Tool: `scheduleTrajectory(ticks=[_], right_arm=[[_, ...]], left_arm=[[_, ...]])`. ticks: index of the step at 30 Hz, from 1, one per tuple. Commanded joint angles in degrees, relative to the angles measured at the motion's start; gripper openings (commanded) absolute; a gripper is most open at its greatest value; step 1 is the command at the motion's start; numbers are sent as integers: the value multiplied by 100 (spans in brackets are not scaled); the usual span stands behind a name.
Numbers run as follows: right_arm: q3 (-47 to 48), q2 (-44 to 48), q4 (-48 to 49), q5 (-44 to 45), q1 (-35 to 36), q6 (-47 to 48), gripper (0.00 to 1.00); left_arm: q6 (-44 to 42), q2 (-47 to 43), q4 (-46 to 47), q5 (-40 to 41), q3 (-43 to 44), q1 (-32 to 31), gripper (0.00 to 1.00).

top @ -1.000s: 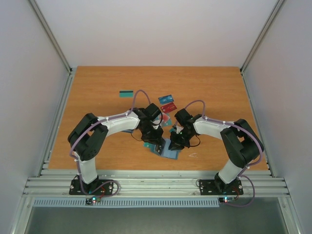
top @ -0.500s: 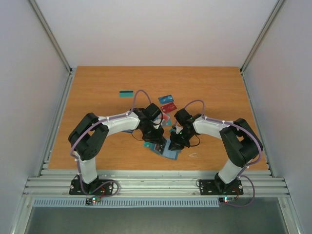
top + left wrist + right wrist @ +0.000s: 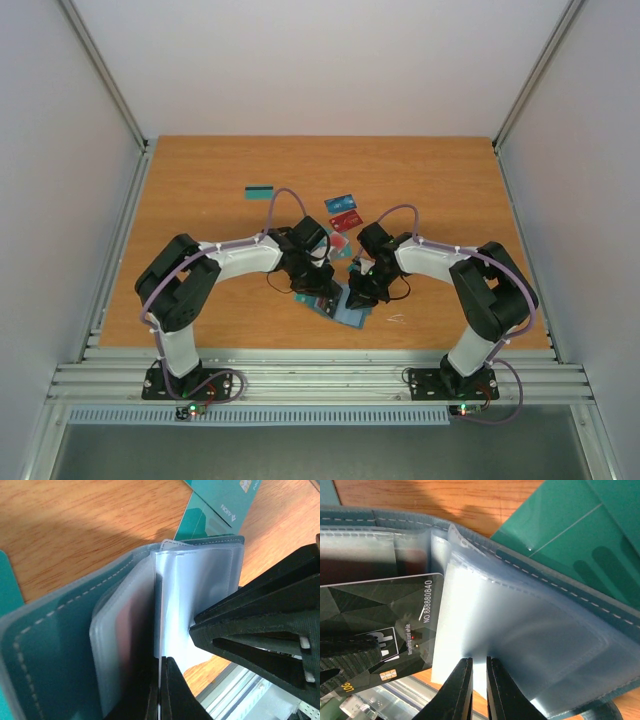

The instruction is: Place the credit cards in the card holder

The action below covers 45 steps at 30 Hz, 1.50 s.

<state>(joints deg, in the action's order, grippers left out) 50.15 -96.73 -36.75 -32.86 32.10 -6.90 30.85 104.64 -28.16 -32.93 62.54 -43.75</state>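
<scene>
Step in hand, as I read it: feed the black card (image 3: 380, 625) into a clear sleeve (image 3: 520, 645) of the card holder (image 3: 55, 650). The holder lies open on the desk (image 3: 200, 180) near the front edge, btwn both arms.

R gripper (image 3: 476, 692): jaws slightly apart at one sleeve leaf. L gripper (image 3: 160, 692): jaws pressed together on sth thin seen edge-on. That is prob. the black card, since the R wrist view shows a ribbed black finger (image 3: 350, 650) lying on that card's corner.

To do it well:
- R holds the leaf up & away so the pocket mouth gapes.
- L squares the card's leading edge w/ the mouth, goes in shallow, and slides along the pocket, not down into the spine.
- Release only once most of the card is in.

Views:
- R wrist gives the card face, number, chip & its overlap w/ the sleeve.
- L wrist shows none of that, but does show the leaves fanned and R's finger (image 3: 260, 645) just beside them.
- The top view shows loose cards not yet stowed: a teal card (image 3: 260, 190) well apart at the back, and a blue card (image 3: 341, 203) & red card (image 3: 346, 219) near the arms.
- Whether the card's edge is inside the pocket yet: can't tell.
</scene>
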Motion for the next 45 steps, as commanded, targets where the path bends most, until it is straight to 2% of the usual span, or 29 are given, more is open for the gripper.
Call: scheduleTrajectory(ticks=[1,20,25,35,39,45], right_arm=[[21,-175,-86,176,6,117,12],[227,-170,-268,177,-42,276,13],[250,101,-342,106,-160,375,18],[-138,1198,-825,244,-516,591,36],[-571,1375,-773,475,-689,540,37],[-719,1095,-562,681,-801,520,34]], left_arm=[[18,-31,437,-178,-111,-38,0],[-135,72,756,-134,1,-41,0],[-115,65,718,-145,30,-39,0],[-102,112,682,-125,50,-40,0],[-110,142,655,-124,90,-39,0],[-97,153,634,-152,118,-39,0]])
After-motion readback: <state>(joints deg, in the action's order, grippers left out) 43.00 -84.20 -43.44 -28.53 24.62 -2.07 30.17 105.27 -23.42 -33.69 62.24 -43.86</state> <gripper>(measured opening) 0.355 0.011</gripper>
